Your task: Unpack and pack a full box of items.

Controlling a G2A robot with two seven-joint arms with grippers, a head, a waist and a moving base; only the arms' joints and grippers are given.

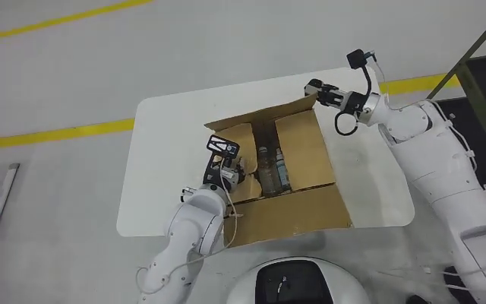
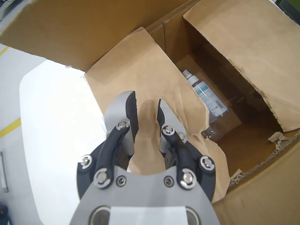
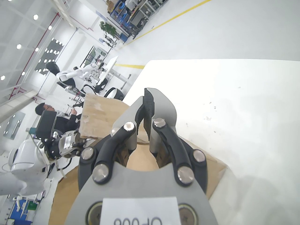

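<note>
Looks barely begun: shows the brown cardboard box (image 1: 304, 216) open on the white rounded table (image 1: 167, 152), with clear plastic bottles (image 1: 272, 171) lying inside and none set out. Holds the left gripper (image 2: 146, 108) spread above the left inner flap (image 2: 145, 71), and the right gripper (image 3: 145, 101) pressed together at the right corner of the far flap (image 1: 262, 115).

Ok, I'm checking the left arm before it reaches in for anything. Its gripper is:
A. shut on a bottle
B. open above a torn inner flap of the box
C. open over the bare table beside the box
B: the left gripper is open, with its jaws apart over the torn inner flap of the box. The bottle sits deeper inside, ungripped.
</note>
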